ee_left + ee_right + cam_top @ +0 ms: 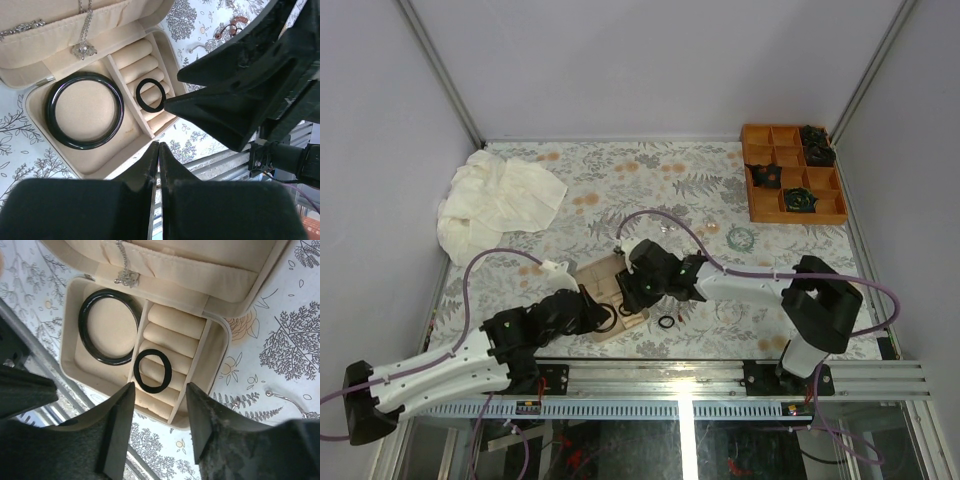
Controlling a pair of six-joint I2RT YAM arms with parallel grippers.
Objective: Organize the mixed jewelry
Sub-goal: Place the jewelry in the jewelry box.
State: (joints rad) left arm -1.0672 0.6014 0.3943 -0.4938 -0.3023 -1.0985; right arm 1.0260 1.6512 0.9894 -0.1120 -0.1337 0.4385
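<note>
The open beige jewelry box (601, 273) lies near the table's front between my two grippers. A black bangle (50, 112) lies in its large compartment, also seen in the right wrist view (107, 360). A smaller black ring (153, 353) rests on the ridged rolls, also seen in the left wrist view (139, 95). A silvery pendant chain (83, 49) hangs on the lid. My right gripper (160, 390) is open and empty just above the ring. My left gripper (158, 145) is shut and empty at the box's near edge. Another black ring (661, 322) lies on the cloth right of the box.
A teal beaded bracelet (738, 238) and thin silvery hoops (670, 228) lie beyond the box. An orange compartment tray (760, 190) with dark rosettes stands at the back right. A crumpled white cloth (495, 200) lies back left. A metal rail (670, 378) runs along the near edge.
</note>
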